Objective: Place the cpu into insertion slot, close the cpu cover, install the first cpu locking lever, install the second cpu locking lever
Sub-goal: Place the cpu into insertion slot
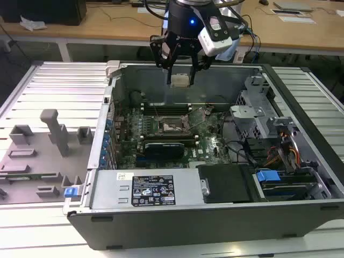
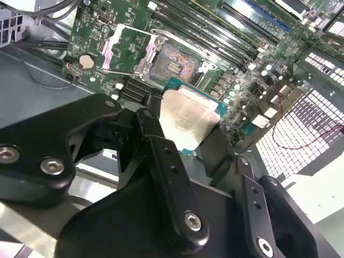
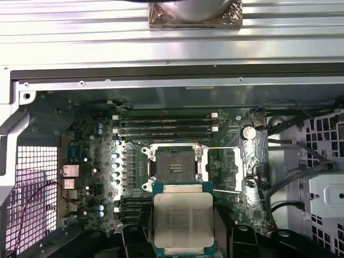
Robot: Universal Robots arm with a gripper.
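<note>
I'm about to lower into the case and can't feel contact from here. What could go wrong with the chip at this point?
The cpu hangs in the gripper well above the insertion slot, whose pin field is exposed. A skewed or off-centre descent could bend pins. The cpu cover lies open right beside the slot, so a finger might catch on it going down.

The flat silver-beige square cpu (image 3: 183,219) loses its green border at the first wrist view's edge (slightly); in the second wrist view a black gripper finger (image 2: 156,142) covers one side.
</note>
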